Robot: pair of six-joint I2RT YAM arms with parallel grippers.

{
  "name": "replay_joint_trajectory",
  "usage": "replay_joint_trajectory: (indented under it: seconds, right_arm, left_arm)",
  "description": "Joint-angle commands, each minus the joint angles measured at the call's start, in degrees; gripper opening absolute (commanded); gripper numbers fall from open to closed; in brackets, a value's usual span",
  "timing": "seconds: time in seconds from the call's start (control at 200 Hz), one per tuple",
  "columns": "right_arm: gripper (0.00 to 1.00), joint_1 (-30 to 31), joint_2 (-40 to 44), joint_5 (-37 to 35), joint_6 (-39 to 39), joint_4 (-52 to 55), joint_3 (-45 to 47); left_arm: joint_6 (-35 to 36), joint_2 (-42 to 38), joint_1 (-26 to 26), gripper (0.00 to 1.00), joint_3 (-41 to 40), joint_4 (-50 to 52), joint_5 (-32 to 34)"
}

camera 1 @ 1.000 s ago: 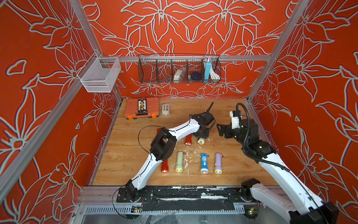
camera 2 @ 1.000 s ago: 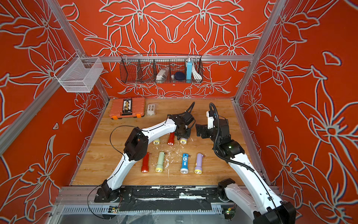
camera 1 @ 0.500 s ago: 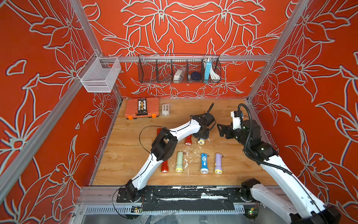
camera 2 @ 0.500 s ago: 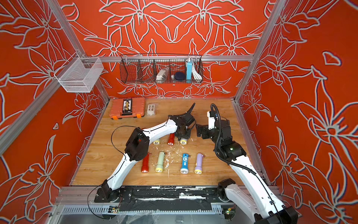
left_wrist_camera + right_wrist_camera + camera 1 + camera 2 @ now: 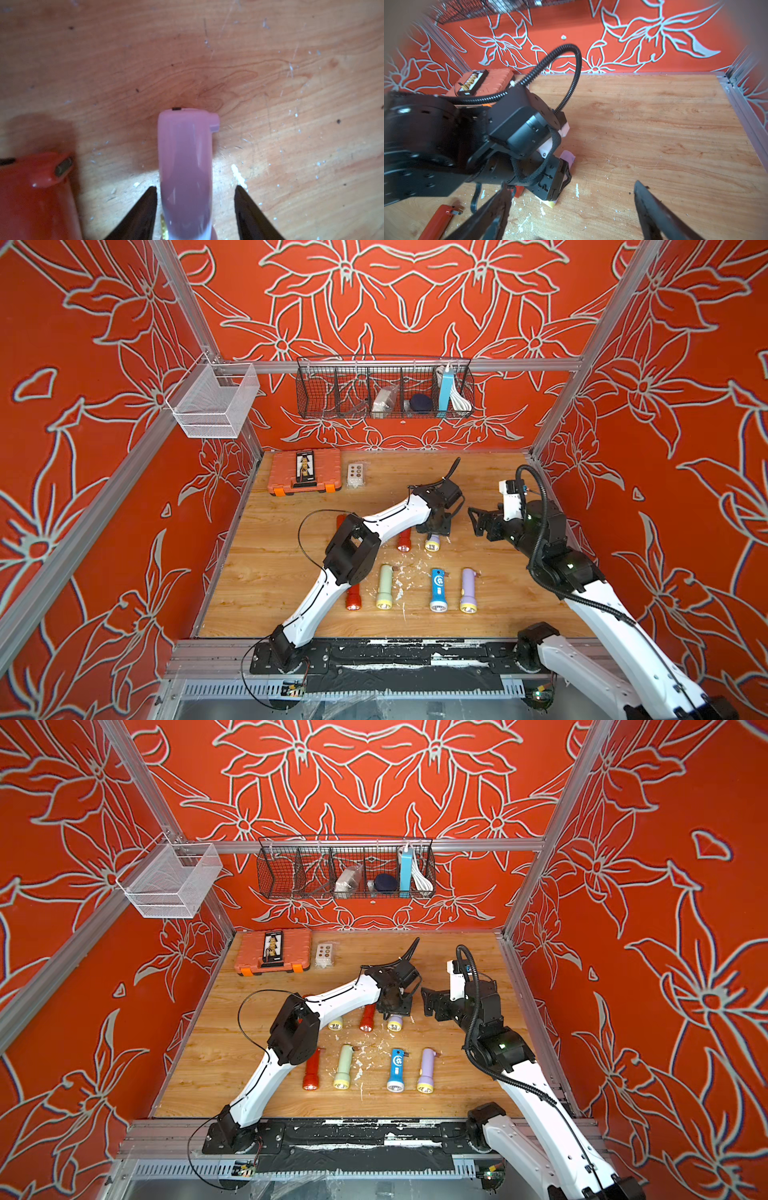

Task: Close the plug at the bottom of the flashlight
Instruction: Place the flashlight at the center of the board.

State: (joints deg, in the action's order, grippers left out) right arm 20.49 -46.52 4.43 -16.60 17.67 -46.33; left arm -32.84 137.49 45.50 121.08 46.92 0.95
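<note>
My left gripper [image 5: 195, 187] straddles the lilac flashlight [image 5: 185, 158] lying on the worktop [image 5: 291, 83], jaws apart, not clamping. The right gripper [image 5: 571, 184] hangs wide open nearby. One finger sits close, so a crooked lift could nudge it into the red flashlight [image 5: 35, 197].

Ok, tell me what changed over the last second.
The left gripper has opened: its fingers now stand apart on either side of the lilac flashlight lying on the wooden table. Whether it held anything before is not visible. Unchanged: the right gripper stays open alongside, and the other flashlights have not moved.
</note>
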Motion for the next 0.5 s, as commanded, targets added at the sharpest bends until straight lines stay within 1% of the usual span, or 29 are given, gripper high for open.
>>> replay_joint_trajectory:
  seconds: [0.0,0.13,0.215,0.27,0.38,0.495]
  right_arm:
    - [0.95,-0.37,0.48,1.97,-1.92,1.18,-2.92]
    - [0.95,-0.39,1.67,3.89,-3.35,1.4,-3.61]
    - [0.94,-0.37,2.19,4.61,-4.66,0.71,-3.15]
    - [0.94,-0.36,1.79,5.1,-5.98,0.4,-2.66]
    - [0.94,-0.28,0.25,8.36,-6.9,1.21,-2.56]
    - [0.95,-0.28,-0.31,7.88,-8.59,-0.17,-0.84]
  left_arm:
    - [0.75,-3.21,0.46,0.61,2.02,0.49,-0.64]
    - [2.44,-5.76,0.34,0.62,2.26,0.87,0.28]
    - [3.8,-9.15,0.05,0.62,-0.13,0.86,1.15]
    - [4.54,-12.16,-0.45,0.62,-3.44,0.1,0.83]
    - [5.17,-18.91,-1.26,0.62,-11.32,-0.61,0.66]
    - [5.89,-27.41,-1.76,0.63,-21.47,-2.67,2.65]
